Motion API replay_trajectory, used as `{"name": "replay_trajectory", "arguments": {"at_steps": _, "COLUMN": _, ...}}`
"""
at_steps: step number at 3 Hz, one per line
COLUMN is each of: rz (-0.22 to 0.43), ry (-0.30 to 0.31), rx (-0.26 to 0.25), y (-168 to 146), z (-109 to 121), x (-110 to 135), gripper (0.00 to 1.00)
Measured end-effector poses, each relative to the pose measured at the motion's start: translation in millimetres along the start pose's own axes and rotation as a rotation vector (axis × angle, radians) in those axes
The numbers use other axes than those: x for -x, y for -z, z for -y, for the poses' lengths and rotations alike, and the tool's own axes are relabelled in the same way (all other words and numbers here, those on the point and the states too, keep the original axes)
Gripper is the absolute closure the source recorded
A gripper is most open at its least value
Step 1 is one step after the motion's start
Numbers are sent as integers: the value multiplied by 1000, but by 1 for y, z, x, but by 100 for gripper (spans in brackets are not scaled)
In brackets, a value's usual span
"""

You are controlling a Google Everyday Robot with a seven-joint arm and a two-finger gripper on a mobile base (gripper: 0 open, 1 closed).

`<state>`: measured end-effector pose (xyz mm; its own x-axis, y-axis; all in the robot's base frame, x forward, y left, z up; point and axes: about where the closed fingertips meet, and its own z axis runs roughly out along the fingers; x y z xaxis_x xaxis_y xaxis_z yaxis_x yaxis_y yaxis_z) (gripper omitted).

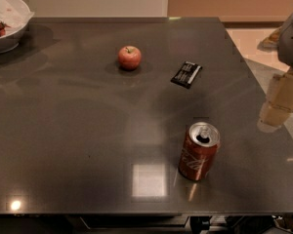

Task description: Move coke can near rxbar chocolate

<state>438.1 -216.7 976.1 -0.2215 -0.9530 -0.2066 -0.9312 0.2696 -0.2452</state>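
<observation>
the coke can (199, 151) stands upright on the dark grey table (68, 130), near the front edge and right of the middle. its silver top faces up with the opening showing, and the white script runs down its red-brown side. nothing touches it.

the rxbar chocolate (186, 74) lies flat, farther back on the table and slightly left of the can, turned at an angle to the table edges. it is well apart from the can, with bare tabletop between them.

a red apple (130, 57) sits left of the bar, toward the back edge. a white bowl (7, 30) stands at the back left corner, with something small and red inside it.

the gripper (276, 108) hangs at the right edge of the table, level with the gap between bar and can, clear of both and holding nothing. it is wide apart.
</observation>
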Motion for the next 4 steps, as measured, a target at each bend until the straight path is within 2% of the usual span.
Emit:
{"name": "replay_trajectory", "arguments": {"at_steps": 1, "rz": 2, "ry": 2, "rx": 1, "y": 1, "z": 1, "x": 0, "gripper": 0}}
{"name": "replay_trajectory", "arguments": {"at_steps": 2, "rz": 46, "ry": 31, "rx": 42, "y": -6, "z": -5, "x": 3, "gripper": 0}}
{"name": "replay_trajectory", "arguments": {"at_steps": 3, "rz": 150, "ry": 91, "rx": 114, "y": -22, "z": -21, "x": 9, "gripper": 0}}
{"name": "replay_trajectory", "arguments": {"at_steps": 4, "rz": 284, "ry": 175, "rx": 187, "y": -34, "z": -44, "x": 23, "gripper": 0}}
